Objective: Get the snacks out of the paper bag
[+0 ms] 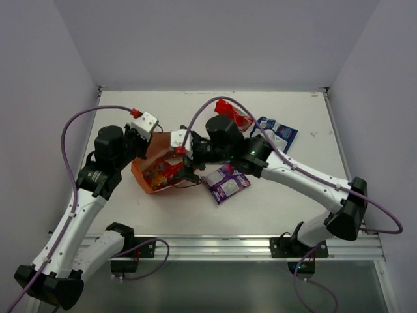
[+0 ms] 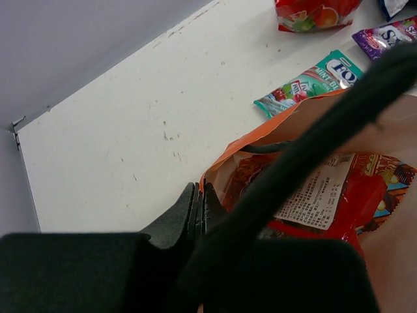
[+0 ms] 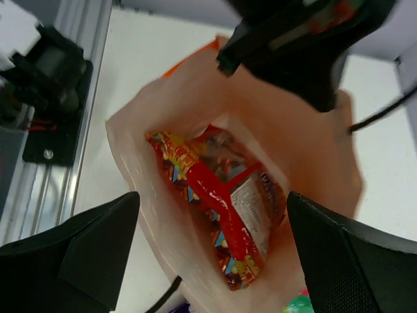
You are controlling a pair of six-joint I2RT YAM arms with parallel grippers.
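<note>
The left gripper (image 2: 199, 207) pinches the rim of the paper bag (image 2: 273, 128). The right gripper (image 3: 212, 203) gapes wide at its mouth, a red packet (image 3: 195, 176) inside, just ahead.

Left arm (image 1: 68, 222), right arm (image 1: 306, 179): white link shells, black joint housings showing. Purple cables (image 1: 63, 140) looping along both. Green light (image 1: 253, 154) glowing on right arm's wrist.
</note>
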